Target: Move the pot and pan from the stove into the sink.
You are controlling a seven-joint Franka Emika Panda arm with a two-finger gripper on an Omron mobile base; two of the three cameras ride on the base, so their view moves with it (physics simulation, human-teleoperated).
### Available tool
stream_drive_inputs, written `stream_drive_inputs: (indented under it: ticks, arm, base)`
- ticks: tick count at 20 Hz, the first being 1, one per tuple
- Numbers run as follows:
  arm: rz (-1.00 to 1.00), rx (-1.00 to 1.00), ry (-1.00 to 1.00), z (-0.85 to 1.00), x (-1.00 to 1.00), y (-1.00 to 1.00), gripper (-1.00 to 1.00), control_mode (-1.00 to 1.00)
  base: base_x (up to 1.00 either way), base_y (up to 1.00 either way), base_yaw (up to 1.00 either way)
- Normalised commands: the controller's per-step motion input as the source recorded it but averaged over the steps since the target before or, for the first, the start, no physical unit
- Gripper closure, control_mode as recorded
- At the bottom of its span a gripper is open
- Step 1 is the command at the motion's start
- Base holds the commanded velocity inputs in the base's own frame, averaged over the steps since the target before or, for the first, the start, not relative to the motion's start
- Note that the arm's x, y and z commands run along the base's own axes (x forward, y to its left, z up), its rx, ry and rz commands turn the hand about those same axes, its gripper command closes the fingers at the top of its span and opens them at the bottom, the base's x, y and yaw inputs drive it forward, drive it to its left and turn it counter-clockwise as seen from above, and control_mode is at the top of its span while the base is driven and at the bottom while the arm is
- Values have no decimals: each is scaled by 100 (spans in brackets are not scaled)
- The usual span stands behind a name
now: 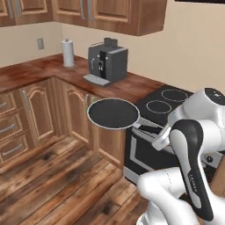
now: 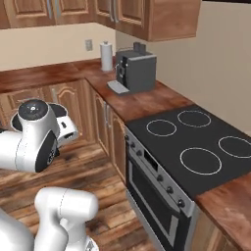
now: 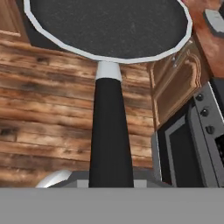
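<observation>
In the left base view the pan (image 1: 113, 113), a flat black disc with a pale rim, hangs level in the air in front of the wooden cabinets, out over the plank floor (image 1: 66, 176) and just left of the stove (image 1: 169, 103); its black handle runs back to the gripper (image 1: 161, 137) at the end of the white arm, which holds it at the handle's end, the jaws clamped on the handle. On the counter behind stand a grey coffee machine (image 1: 107, 61) and a white paper towel roll (image 1: 68, 52). In the right base view the stove (image 2: 196, 142) shows its four white rings bare on the black glass, knobs along the steel front, and the coffee machine (image 2: 136, 71) sits on the counter beyond it with the paper towel roll (image 2: 106, 56) near the corner. In the hand view the pan (image 3: 109, 26) spreads across the top, its handle coming straight down toward the camera, above the floor (image 3: 48, 122), with the stove's (image 3: 192, 144) front and knobs at the right; the fingertips themselves cannot be made out.
</observation>
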Motion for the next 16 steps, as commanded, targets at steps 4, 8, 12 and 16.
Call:
stream_drive_inputs:
  ticks: [4, 8, 12, 16]
  arm:
    - [0, 0, 0, 0, 0, 0, 100, 100]
    - [0, 0, 0, 0, 0, 0, 100, 100]
    - [0, 0, 0, 0, 0, 0, 100, 100]
    - [0, 0, 0, 0, 0, 0, 100, 100]
  base:
    - [-11, 10, 44]
    - [-15, 13, 42]
    - [-36, 21, 33]
    - [-40, 35, 28]
